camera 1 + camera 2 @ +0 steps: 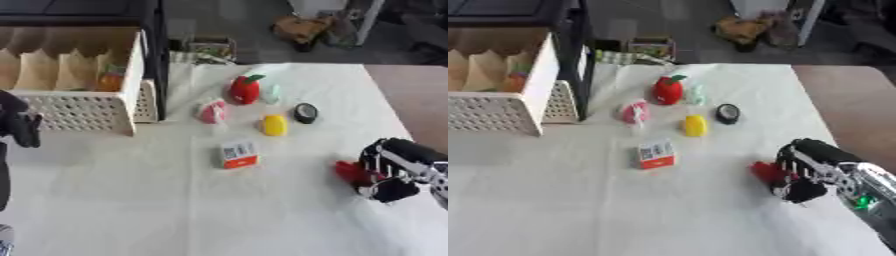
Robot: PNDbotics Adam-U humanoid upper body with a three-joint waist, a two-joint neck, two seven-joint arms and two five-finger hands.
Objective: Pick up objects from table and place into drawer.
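My right hand [391, 167] sits at the table's right side with its fingers curled round a small red thing [351, 171], which pokes out to its left. My left hand [21, 127] shows dark at the left edge, in front of the drawer; its fingers are not clear. The open white perforated drawer [83, 114] stands at the upper left, with cardboard dividers and an orange item [109, 80] inside. On the white cloth lie a red apple-like toy [245, 90], a pale green thing [272, 93], a pink packet [212, 111], a yellow piece [275, 125], a black round thing [305, 113] and a red-and-white box [238, 154].
A dark frame [160, 55] rises behind the drawer. The cloth's right edge runs close to my right hand, with brown table top [420, 95] beyond. Boxes and clutter [210, 49] sit past the far edge. The white cloth [175, 210] stretches toward me.
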